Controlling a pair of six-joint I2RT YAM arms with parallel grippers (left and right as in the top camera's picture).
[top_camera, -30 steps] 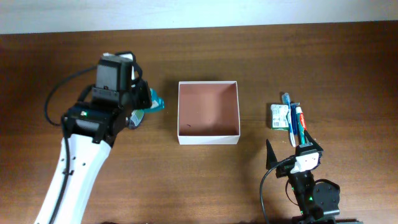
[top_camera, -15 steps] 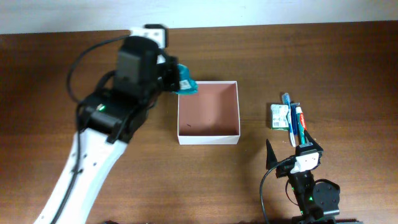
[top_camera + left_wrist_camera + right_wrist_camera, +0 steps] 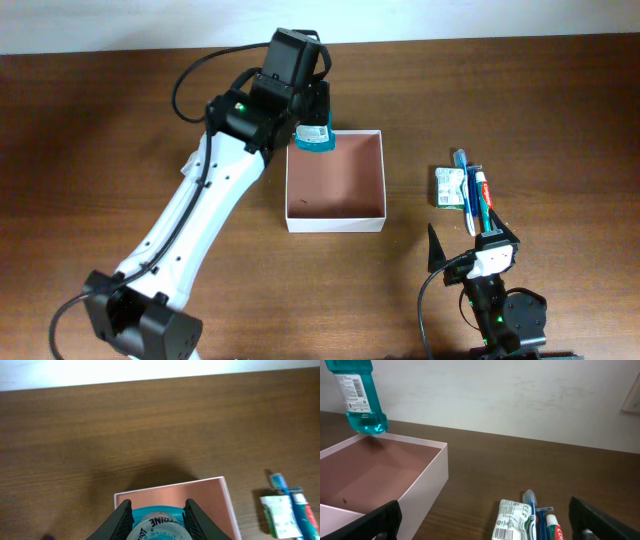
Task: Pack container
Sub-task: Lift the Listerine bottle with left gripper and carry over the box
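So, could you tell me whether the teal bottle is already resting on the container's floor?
No, the teal bottle hangs in the air over the container's far rim, clear of its floor.

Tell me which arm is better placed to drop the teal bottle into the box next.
Left. The left gripper is shut on the teal bottle, over a far corner of the container. The right gripper sits open and empty near the toiletries, away from it.
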